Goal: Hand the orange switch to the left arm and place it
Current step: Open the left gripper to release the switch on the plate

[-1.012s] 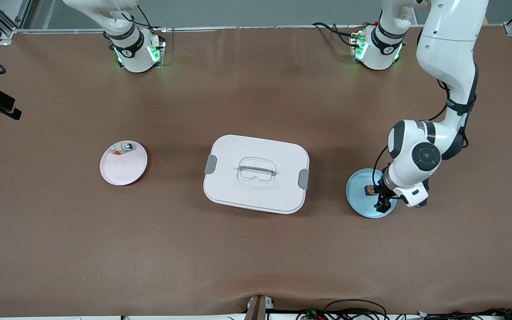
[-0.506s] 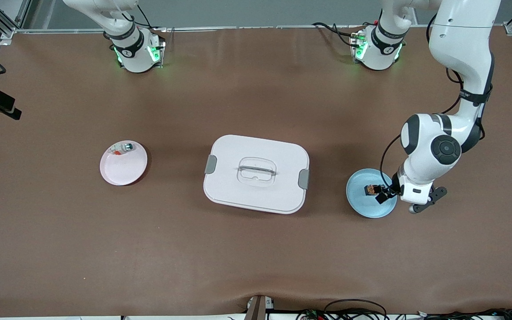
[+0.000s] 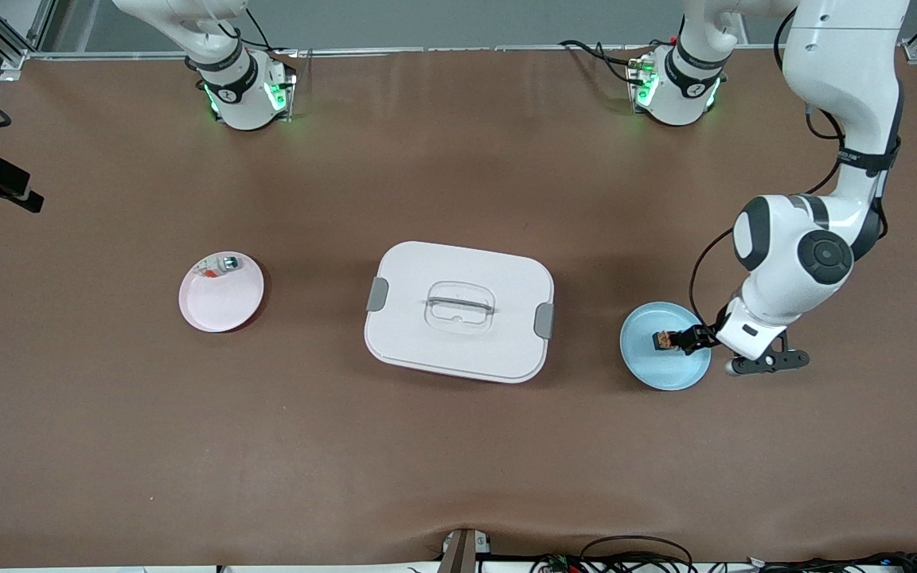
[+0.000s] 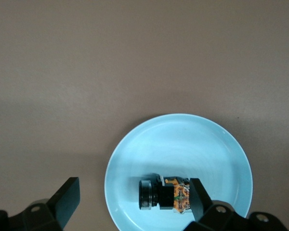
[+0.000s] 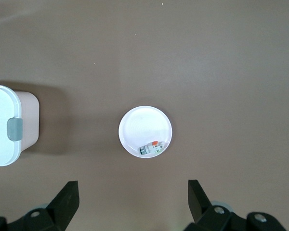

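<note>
The orange switch (image 3: 663, 341) lies on its side on a blue plate (image 3: 665, 368), beside the box (image 3: 427, 270) toward the left arm's end of the table. My left gripper (image 3: 694, 340) is open and low over the plate's edge. In the left wrist view, one finger stands right by the orange end of the switch (image 4: 166, 194), and the other is off the plate (image 4: 183, 139) over bare table. That gripper (image 4: 133, 192) holds nothing. My right gripper (image 5: 132, 192) is open and empty, high over the table, and at the left edge of the front view.
A pink plate (image 3: 220, 301) holding a small white part (image 3: 224, 264) sits beside the box toward the right arm's end. The right wrist view shows this plate (image 5: 144, 126), the part (image 5: 151, 147) and one end of the box (image 5: 2, 126). Cables lie along the table's near edge.
The left arm's wrist has swung toward its own end of the table and turned. Its gripper has shifted a little and risen. The switch has not moved.
</note>
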`<state>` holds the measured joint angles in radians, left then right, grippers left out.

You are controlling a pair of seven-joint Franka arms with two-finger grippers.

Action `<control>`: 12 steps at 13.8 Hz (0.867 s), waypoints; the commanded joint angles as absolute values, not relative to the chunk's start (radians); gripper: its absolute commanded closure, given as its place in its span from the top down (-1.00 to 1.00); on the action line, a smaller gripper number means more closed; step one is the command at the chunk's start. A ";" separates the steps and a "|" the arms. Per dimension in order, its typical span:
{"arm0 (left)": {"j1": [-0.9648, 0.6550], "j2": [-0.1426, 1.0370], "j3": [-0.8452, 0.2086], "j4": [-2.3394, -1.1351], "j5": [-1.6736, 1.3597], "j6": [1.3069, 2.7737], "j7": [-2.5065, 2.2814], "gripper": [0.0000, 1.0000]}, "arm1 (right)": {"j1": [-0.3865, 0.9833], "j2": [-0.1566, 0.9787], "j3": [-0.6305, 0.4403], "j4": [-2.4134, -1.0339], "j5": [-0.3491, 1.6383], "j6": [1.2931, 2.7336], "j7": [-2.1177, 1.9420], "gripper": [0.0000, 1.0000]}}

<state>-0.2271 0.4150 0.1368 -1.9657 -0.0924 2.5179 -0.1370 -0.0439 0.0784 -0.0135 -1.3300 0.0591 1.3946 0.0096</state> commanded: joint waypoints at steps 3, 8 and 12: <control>-0.221 0.359 0.137 -1.973 -0.104 2.514 -0.098 1.00 | -0.058 0.057 -0.003 -1.333 0.075 1.384 0.054 1.00; -0.184 0.270 0.137 -1.974 -0.100 2.493 -0.051 1.00 | -0.057 0.057 0.000 -1.333 0.060 1.382 0.049 1.00; -0.186 0.204 0.137 -1.967 -0.100 2.381 -0.051 1.00 | -0.057 0.057 -0.003 -1.333 0.060 1.382 0.046 1.00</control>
